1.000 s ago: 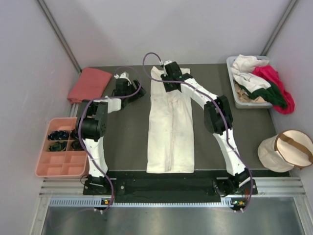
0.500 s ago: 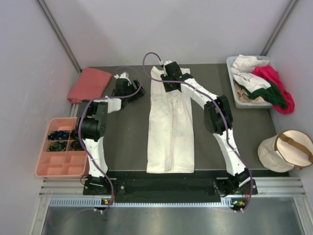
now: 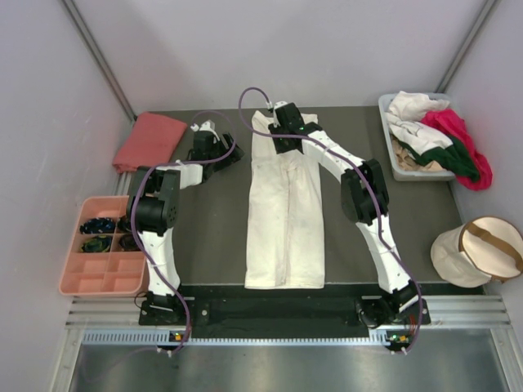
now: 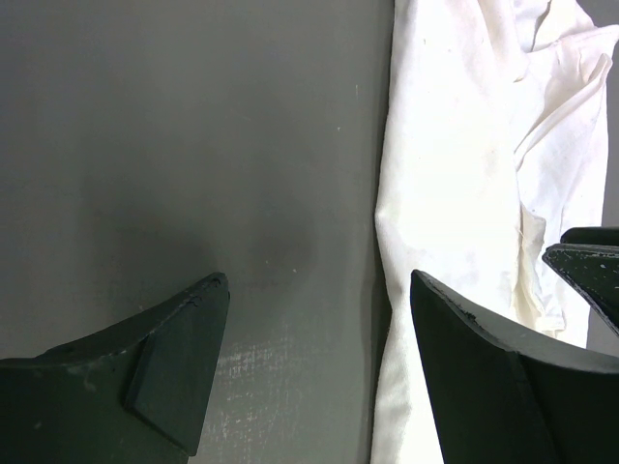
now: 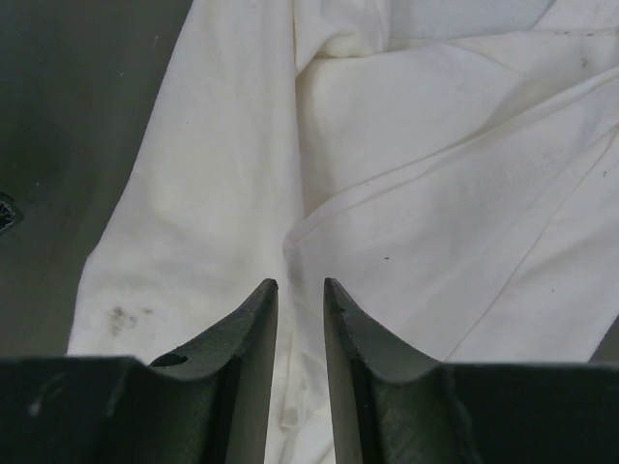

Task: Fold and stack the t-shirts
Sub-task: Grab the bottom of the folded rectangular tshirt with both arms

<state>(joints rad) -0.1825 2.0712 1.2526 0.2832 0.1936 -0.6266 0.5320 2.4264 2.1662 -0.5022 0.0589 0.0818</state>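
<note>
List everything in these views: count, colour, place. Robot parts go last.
cream-white t-shirt: one, folded into a long strip, middle of table
salmon-pink t-shirt: one, folded, far left corner
heaped t-shirts: at least three, white, magenta and dark green, spilling over the bin
bin: one, grey, far right corner
pouch: one, round, beige with tan strap, right of table
tray: one, pink, compartments, left of table
small items: several, dark, in the tray's far compartments
table: one, dark grey
arms: two, black and white
left gripper: open, over bare table beside the cream-white shirt
right gripper: jaws nearly together over that shirt's far end, grasp unclear
</note>
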